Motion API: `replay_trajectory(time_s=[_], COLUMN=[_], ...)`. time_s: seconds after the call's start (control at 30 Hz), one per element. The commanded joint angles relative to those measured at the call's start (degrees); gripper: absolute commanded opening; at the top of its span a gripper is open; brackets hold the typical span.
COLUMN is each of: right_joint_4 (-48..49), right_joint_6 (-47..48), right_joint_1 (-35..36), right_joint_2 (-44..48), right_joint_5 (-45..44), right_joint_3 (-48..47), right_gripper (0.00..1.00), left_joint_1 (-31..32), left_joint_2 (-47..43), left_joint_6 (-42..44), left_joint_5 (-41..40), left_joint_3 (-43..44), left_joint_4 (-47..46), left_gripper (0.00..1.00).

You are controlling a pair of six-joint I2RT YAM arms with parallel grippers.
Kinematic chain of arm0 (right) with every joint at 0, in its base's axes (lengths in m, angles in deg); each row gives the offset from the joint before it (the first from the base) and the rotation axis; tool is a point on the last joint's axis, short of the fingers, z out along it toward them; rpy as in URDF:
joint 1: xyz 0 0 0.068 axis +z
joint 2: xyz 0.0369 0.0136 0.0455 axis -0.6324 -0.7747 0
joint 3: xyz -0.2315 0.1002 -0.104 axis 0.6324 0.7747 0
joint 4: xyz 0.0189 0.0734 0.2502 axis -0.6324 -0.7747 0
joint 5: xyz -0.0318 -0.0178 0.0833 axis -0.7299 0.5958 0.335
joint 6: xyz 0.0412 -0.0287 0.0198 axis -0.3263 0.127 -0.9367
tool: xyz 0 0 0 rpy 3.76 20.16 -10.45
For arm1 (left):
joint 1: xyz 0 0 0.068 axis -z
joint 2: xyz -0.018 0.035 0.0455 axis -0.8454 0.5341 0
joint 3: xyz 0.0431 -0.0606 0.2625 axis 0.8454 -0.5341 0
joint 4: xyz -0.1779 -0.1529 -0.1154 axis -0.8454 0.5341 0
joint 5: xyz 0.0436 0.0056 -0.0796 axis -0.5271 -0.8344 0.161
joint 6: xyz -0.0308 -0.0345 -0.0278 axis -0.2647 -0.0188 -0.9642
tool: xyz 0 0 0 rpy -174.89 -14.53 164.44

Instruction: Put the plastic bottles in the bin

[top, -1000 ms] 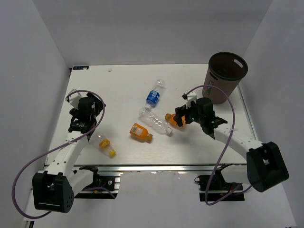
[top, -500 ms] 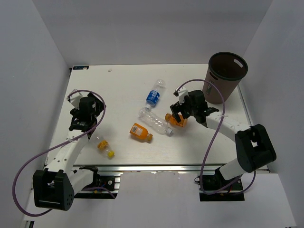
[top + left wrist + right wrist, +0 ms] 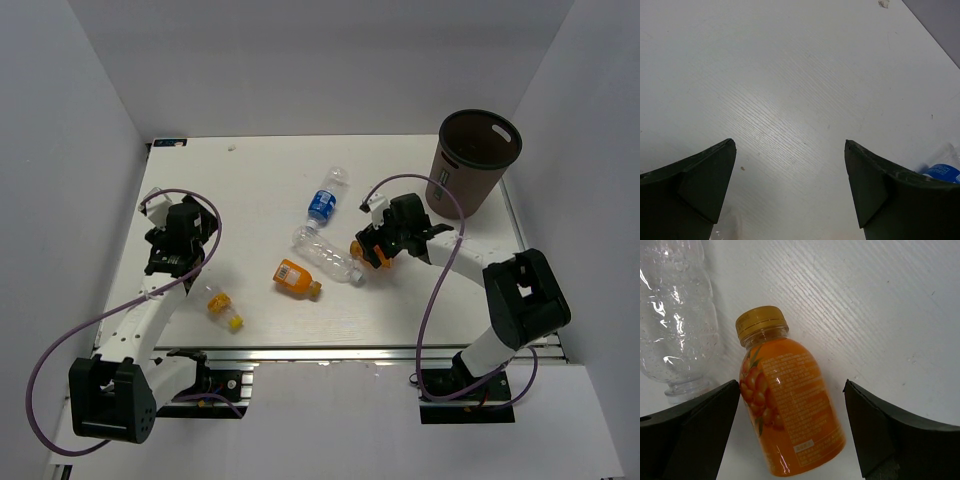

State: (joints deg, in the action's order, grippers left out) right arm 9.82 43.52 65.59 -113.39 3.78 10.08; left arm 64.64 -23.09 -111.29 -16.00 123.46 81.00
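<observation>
My right gripper (image 3: 372, 250) is open, its fingers on either side of an orange-filled bottle (image 3: 790, 405) that lies on the table; in the top view this bottle (image 3: 360, 247) is mostly under the gripper. The larger clear bottle (image 3: 327, 255) lies just left of it and shows in the right wrist view (image 3: 677, 315). A second orange-filled bottle (image 3: 297, 279) lies further left. The clear bottle with the blue label (image 3: 324, 200) lies behind. The small yellow-capped bottle (image 3: 223, 305) lies near my left arm. My left gripper (image 3: 163, 262) is open and empty over bare table. The dark-brown bin (image 3: 472, 162) stands at the back right.
The white table (image 3: 250, 180) has grey walls on three sides. Its front edge (image 3: 330, 350) runs along a metal rail. The blue label shows at the right edge of the left wrist view (image 3: 942, 172).
My right gripper has lowered, and its fingers now straddle the orange-filled bottle. The left arm has barely moved.
</observation>
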Motion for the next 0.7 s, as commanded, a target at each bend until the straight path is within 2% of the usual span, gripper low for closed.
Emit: replay_trajectory(time_s=[0.0,0.17,0.4,0.47,0.5,0.53,0.67], right_joint_4=[-0.82,0.58,-0.64,-0.82,-0.99,-1.34,-1.96], right_joint_6=[-0.84,-1.37,-1.55,-1.64,-1.72,-1.81,-2.16], right_joint_1=[0.17,0.17,0.08,0.08,0.08,0.08,0.08], right_joint_2=[-1.04,-0.51,0.28,0.11,-0.24,-0.33,-0.16], right_joint_5=[1.18,-0.48,-1.19,-0.75,-0.49,-0.49,-1.10], right_joint_3=[-1.93,-0.78,-1.04,-1.13,-1.22,-1.40,-2.27], right_gripper=[0.89,0.82,0.55,0.52,0.48,0.40,0.22], left_joint_1=[-0.15,-0.15,-0.15,-0.15,-0.15,-0.15,-0.15], left_joint_2=[-0.04,0.92,1.28,1.10,1.01,0.93,0.84], left_joint_6=[0.37,0.29,0.20,0.20,0.20,0.11,0.11], left_joint_5=[-1.19,-1.37,-1.81,-1.72,-1.72,-1.72,-1.81], left_joint_3=[1.83,2.36,2.62,2.53,2.45,2.53,2.45], left_joint_4=[0.50,0.94,1.56,1.38,1.47,1.47,1.56], left_gripper=[0.98,0.98,0.98,0.98,0.98,0.98,0.98])
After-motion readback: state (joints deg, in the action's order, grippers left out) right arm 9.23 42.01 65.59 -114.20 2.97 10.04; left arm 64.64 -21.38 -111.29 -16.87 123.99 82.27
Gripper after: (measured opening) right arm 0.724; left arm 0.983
